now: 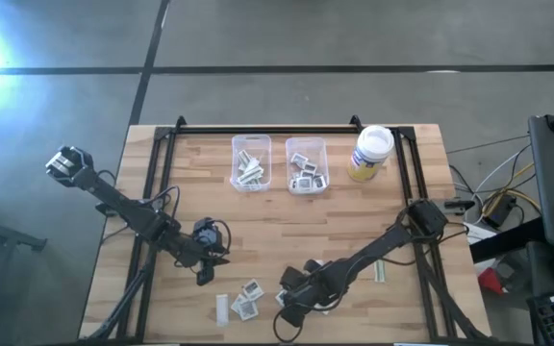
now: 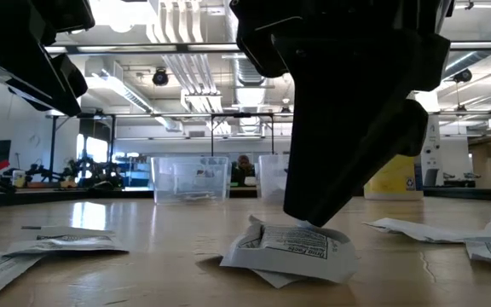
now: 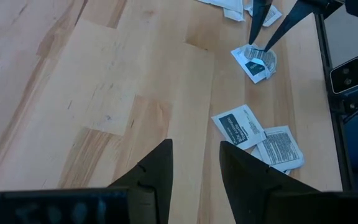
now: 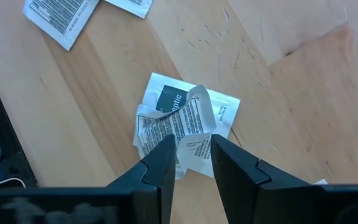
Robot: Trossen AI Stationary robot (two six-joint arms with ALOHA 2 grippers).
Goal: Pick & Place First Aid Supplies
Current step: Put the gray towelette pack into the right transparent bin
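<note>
Two square white first aid packets (image 4: pixel 188 124) lie piled near the table's front edge, the upper one crumpled, the lower one (image 4: pixel 166 99) flat with a dark label. My right gripper (image 4: pixel 191 143) stands over the pile, pointing steeply down. It is open, with the crumpled packet's raised fold between its fingers. Two more packets (image 3: pixel 238 124) (image 3: pixel 281 149) lie flat on the wood just left of the pile. My left gripper (image 3: pixel 194 146) hangs open above bare wood farther left (image 1: pixel 203 277), holding nothing. My right gripper comes from above, slanting, and its fingertips (image 4: pixel 166 149) reach down onto the crumpled packet. The raised fold (image 4: pixel 194 115) stands in the gap between the two fingers. The pile (image 2: pixel 284 251) lies on the table. Whether the fingers pinch the fold, I cannot tell.
Two clear bins (image 1: pixel 251 161) (image 1: pixel 307 165) with packets inside stand at the far middle, with a white-lidded jar (image 1: pixel 371 152) to their right. A narrow strip (image 1: pixel 381 272) lies right of the right arm. A black frame (image 1: pixel 166 173) borders the table.
</note>
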